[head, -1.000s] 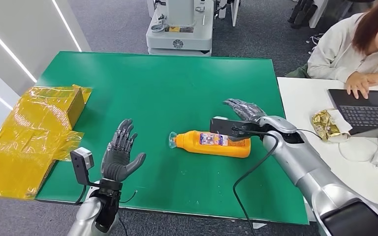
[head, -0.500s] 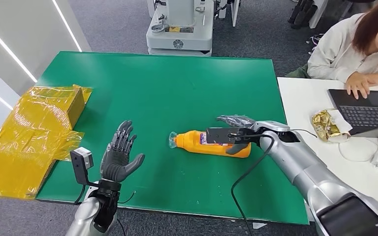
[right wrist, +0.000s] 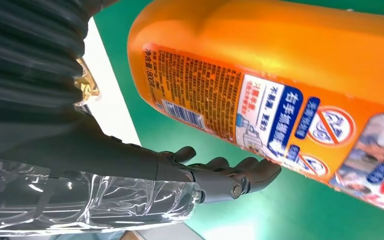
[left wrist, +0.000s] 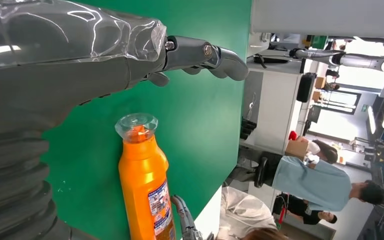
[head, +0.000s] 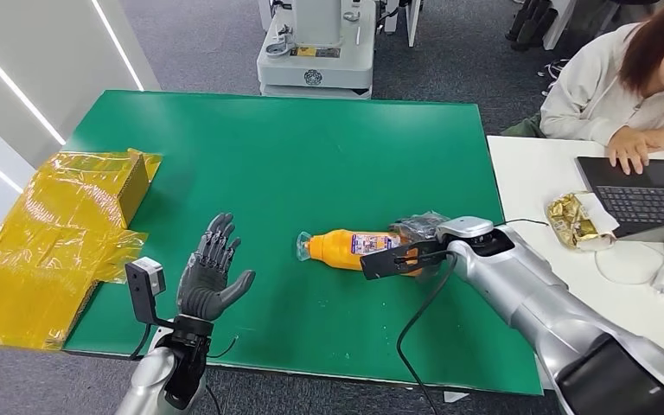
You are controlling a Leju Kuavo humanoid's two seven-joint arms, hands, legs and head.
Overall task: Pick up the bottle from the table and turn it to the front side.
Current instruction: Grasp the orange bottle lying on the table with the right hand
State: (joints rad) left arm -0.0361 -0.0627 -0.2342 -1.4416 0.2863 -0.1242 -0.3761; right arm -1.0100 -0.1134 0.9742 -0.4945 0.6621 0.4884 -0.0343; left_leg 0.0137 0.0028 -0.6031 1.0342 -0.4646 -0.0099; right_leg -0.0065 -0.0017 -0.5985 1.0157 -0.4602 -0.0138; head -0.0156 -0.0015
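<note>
- Right hand lies over the base end of the bottle, fingers reaching round its far side; whether they actually clamp it I cannot tell.
- Left hand hovers over the near edge of the table at about 7 o'clock, fingers spread and holding nothing; its fingers are also seen from the left wrist, stretched out above the green.
- One orange bottle lies on its side just right of the table's middle, clear cap pointing to 9 o'clock, base to 3 o'clock; a printed label faces up and toward the right wrist camera.
- One green table carries the bottle; its top is flat, matt and even in colour.
- One yellow plastic-wrapped bundle sits over the table's edge at 9 o'clock, well apart from the bottle.
- One white table stands touching or just beside the green one at 3 o'clock.
- On the white table: one open laptop, one crumpled gold wrapper and a white cable.
- One person in a pale top sits at 2 o'clock with a hand at the laptop.
- One white machine base stands on the grey carpet floor beyond the table at 12 o'clock.
- White wall panels with bright strips run along 10 o'clock.
- From the left wrist, more people are seen far off in an office room.
</note>
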